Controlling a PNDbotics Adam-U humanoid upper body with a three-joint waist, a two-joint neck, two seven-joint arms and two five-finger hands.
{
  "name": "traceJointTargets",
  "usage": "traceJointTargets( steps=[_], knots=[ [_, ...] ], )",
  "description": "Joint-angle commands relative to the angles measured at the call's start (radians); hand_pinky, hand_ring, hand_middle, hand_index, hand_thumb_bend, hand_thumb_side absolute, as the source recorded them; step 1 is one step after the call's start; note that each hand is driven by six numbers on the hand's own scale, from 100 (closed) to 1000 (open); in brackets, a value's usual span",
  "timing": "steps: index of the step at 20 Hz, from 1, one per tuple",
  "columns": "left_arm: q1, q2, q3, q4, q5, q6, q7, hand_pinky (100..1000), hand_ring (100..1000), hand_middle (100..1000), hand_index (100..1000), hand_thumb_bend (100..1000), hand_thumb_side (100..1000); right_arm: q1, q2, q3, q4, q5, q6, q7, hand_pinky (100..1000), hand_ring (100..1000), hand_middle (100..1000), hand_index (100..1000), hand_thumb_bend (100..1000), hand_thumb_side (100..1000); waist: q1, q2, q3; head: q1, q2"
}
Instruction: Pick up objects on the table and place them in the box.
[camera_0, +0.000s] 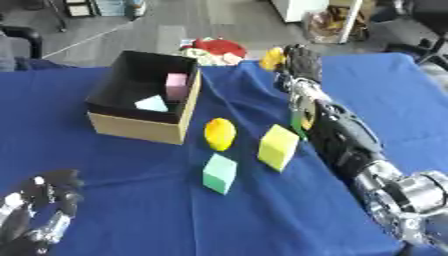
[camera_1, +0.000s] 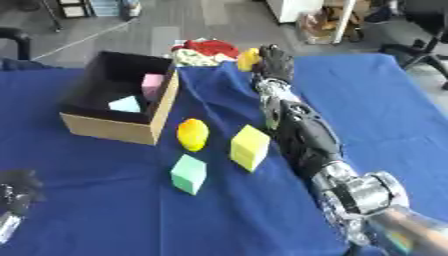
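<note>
- The right hand (camera_0: 302, 61) reaches far across the tabletop (camera_0: 157, 210), its fingers curled round a small yellow object (camera_0: 272, 58) at the far edge of the blue cloth.
- The right arm (camera_0: 337, 132) stretches from the lower right corner up to that hand, passing just right of the blocks.
- The left hand (camera_0: 39, 210) rests in the lower left corner with its fingers relaxed, holding nothing.
- A yellow block (camera_0: 278, 147) stands near the middle of the cloth, just left of the right arm.
- A yellow rounded object (camera_0: 220, 134) lies just left of the yellow block, and a green block (camera_0: 220, 173) sits in front of both.
- The box (camera_0: 140, 127) stands to the left, black inside, and holds a pink block (camera_0: 177, 85) and a pale blue piece (camera_0: 152, 104).
- A red and white heap (camera_0: 214, 51) lies beyond the cloth's far edge.
</note>
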Motion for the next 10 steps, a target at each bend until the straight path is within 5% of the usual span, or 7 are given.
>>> traceJointTargets(
  steps=[1, 9, 10],
  knots=[
    [-0.006, 0.004, 0.000, -0.020, 0.003, -0.001, -0.002, 733, 618, 656, 814, 163, 430, -0.046, 0.016, 0.054, -0.107, -0.031, -0.087, 0.096, 671, 496, 217, 410, 100, 100, 0.006, -0.011, 0.003, -0.008, -0.017],
    [-0.006, -0.001, -0.007, -0.018, 0.007, -0.001, -0.010, 733, 617, 656, 813, 161, 433, -0.073, 0.156, 0.164, -0.176, -0.043, -0.252, 0.304, 704, 516, 242, 432, 100, 100, 0.009, -0.012, 0.016, -0.026, -0.013],
    [-0.006, -0.001, -0.008, -0.018, 0.008, -0.002, -0.011, 733, 616, 656, 813, 162, 432, -0.071, 0.171, 0.178, -0.176, -0.026, -0.272, 0.320, 728, 552, 314, 499, 109, 100, 0.010, -0.012, 0.018, -0.025, -0.012]
  ],
)
